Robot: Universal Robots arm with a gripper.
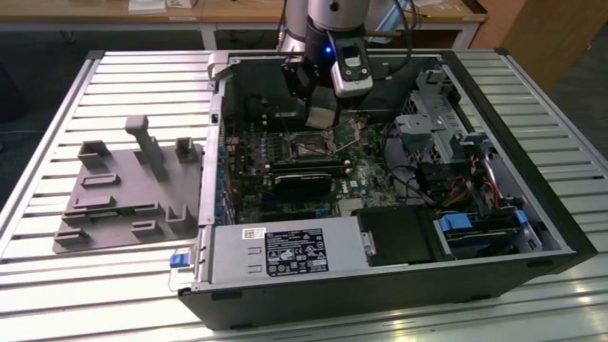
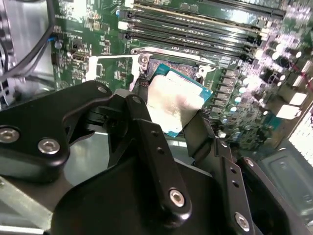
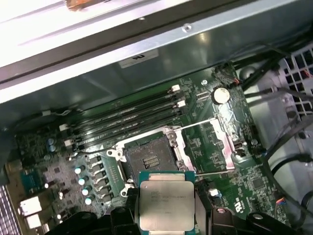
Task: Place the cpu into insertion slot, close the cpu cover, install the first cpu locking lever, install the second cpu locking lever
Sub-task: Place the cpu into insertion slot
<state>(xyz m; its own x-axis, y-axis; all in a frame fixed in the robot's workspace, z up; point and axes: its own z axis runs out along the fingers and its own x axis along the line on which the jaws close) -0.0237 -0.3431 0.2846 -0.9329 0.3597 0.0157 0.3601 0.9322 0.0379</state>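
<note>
My gripper hangs inside the open computer case, shut on the cpu, just behind the insertion slot. In the first wrist view the cpu shows its pale metal face, clamped by its edges between my black fingers. It is above the board, beside the slot, which lies open, dark and bare. The cpu cover is swung open next to the slot. Two thin wire levers stand released. In the second wrist view the cpu hides part of the slot.
Long black memory slots run beside the socket, and a coin battery sits near the cover. The case wall, drive cage, cables and power supply ring the board. A grey fixture tray lies outside on the slatted table.
</note>
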